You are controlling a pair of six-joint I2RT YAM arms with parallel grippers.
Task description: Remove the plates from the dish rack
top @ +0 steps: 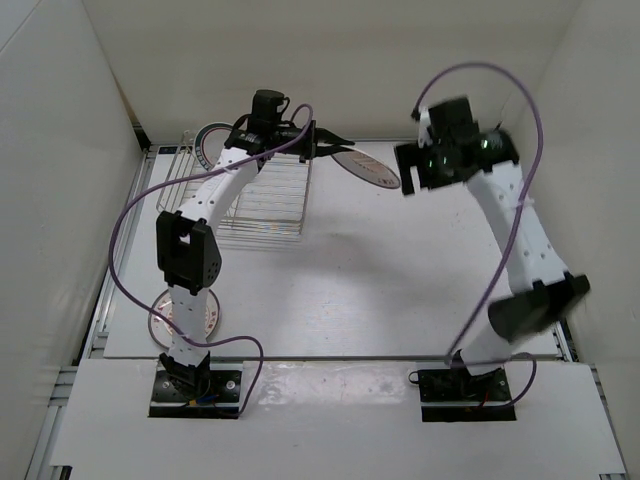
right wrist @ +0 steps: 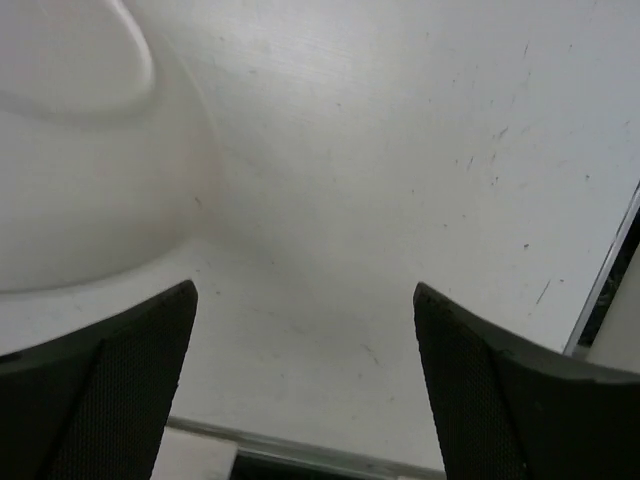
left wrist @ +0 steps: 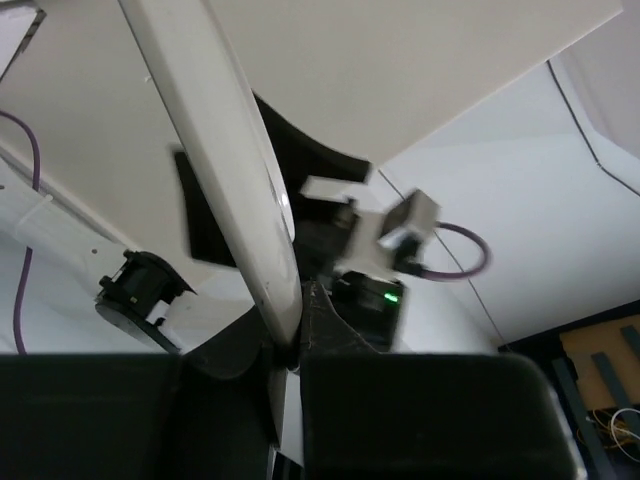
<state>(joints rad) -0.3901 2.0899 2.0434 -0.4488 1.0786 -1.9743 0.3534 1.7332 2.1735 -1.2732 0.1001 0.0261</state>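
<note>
Near the counter's [top: 400, 290] left near corner, a sunburst plate [top: 208, 318] lies flat, partly hidden under the left arm's lower link. It is out of the dish rack [top: 265, 200].

The rack stands farther back, towards the far left corner, with its silver bars running from left to right. The left arm reaches over it.

Just past the rack's right side, the left pincer [top: 335, 148] is clamped on the rim of the held plate [top: 368, 170]. This second plate has an orange centre and hangs tilted above the counter, clear of the rack. In the left wrist view the held plate [left wrist: 240, 180] shows edge-on, a white band running down into the closed left pincer [left wrist: 290, 350].

To the right of that plate, the right pincer [top: 415, 172] hovers near it, above the far right part of the counter. In its own view the right pincer [right wrist: 304, 290] stands wide apart, with only bare counter between the dark fingers [right wrist: 110, 380]. A pale rounded plate surface fills the upper left of that view.

At the far left end of the rack, the dark-rimmed plate [top: 203, 143] stands upright among the prongs.
</note>
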